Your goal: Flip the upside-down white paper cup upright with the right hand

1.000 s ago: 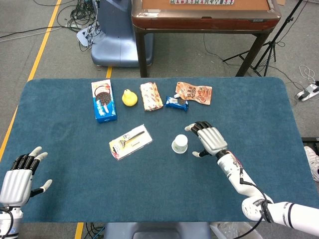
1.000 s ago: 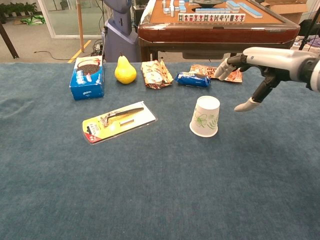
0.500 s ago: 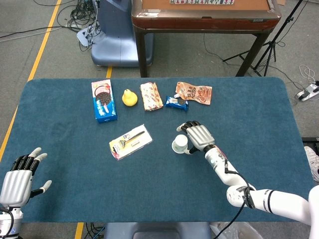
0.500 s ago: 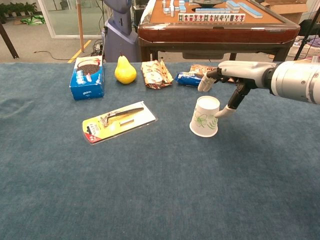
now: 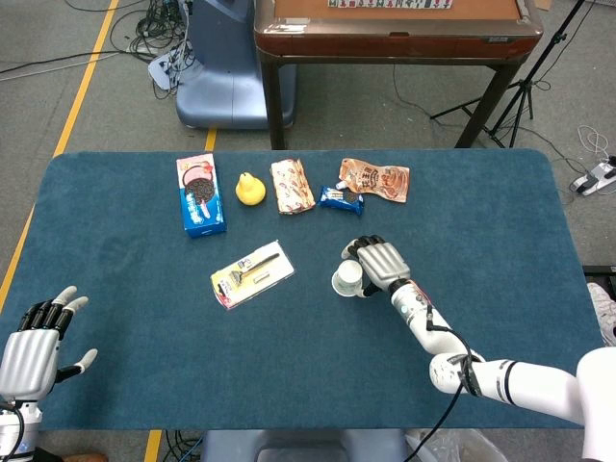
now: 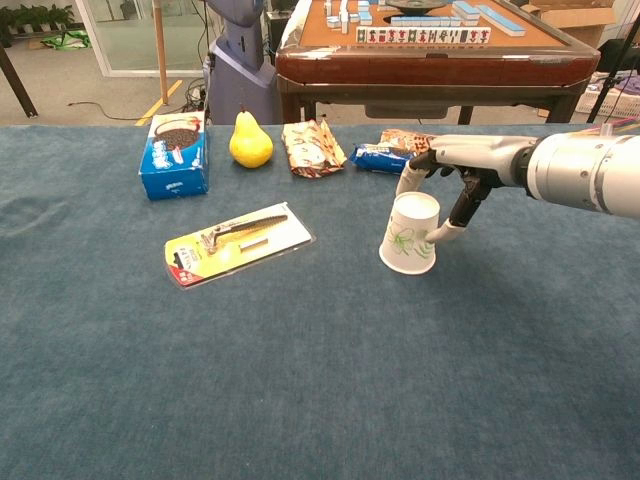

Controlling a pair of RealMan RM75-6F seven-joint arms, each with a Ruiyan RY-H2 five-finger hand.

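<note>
**White paper cup, inverted, at mid-table**

Head view: white paper cup (image 5: pixel 347 280) stands base-up on the blue table (image 5: pixel 500 231), just right of the razor pack (image 5: pixel 251 274). Right hand (image 5: pixel 378 264) touches the cup's right side, fingers curled behind its far side. Left hand (image 5: pixel 34 336) sits well left of the cup at the table's near corner, fingers spread, holding nothing. Beyond the cup: cookie box (image 5: pixel 200 195), pear (image 5: pixel 251 189), three snack packets.

Chest view: cup (image 6: pixel 410 233) mouth-down, green print. Right hand (image 6: pixel 447 175) brackets it; thumb (image 6: pixel 445 232) touches the right wall, fingers (image 6: pixel 408 180) reach past the top. Firm grip: cannot tell.
</note>
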